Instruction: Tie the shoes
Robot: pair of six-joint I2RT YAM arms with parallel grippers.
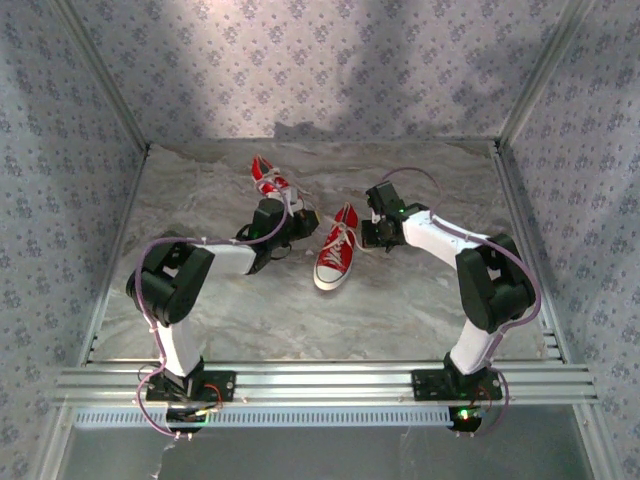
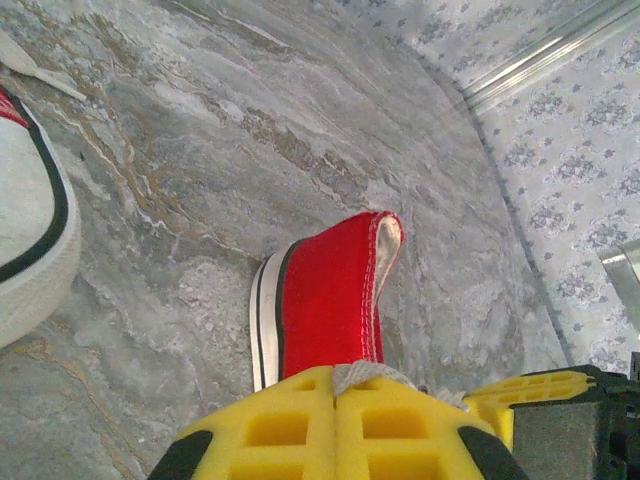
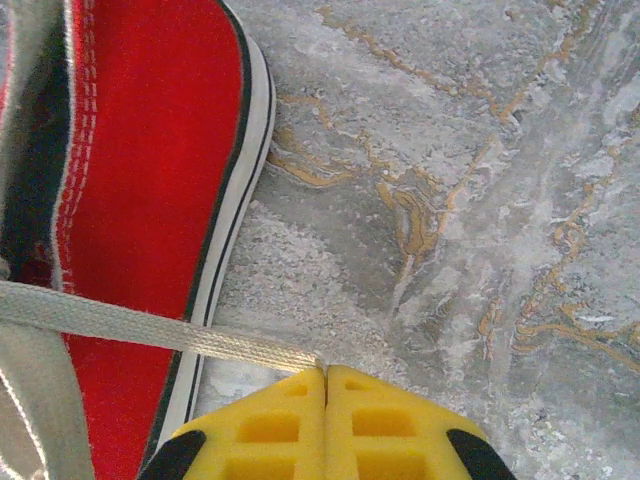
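Marbled grey counter [image 1: 400, 310], floral walls. Near shoe [image 1: 337, 258] mid-counter; far shoe [image 1: 265, 177] behind, left. Left gripper [image 2: 335, 374], right gripper [image 3: 326, 372]: each clamped on a white lace [image 3: 150, 325]. Handling advice: likely best to pull both ends evenly, keeping tension without dragging the shoe.

Left hand [image 2: 335, 385] pinched shut; right hand [image 3: 327, 375] pinched shut, both lowered.

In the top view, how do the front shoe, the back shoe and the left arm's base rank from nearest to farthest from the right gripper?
1. Front shoe, just left of the right gripper.
2. Back shoe, farther left and deeper in the scene.
3. Left arm's base, at the near left corner.
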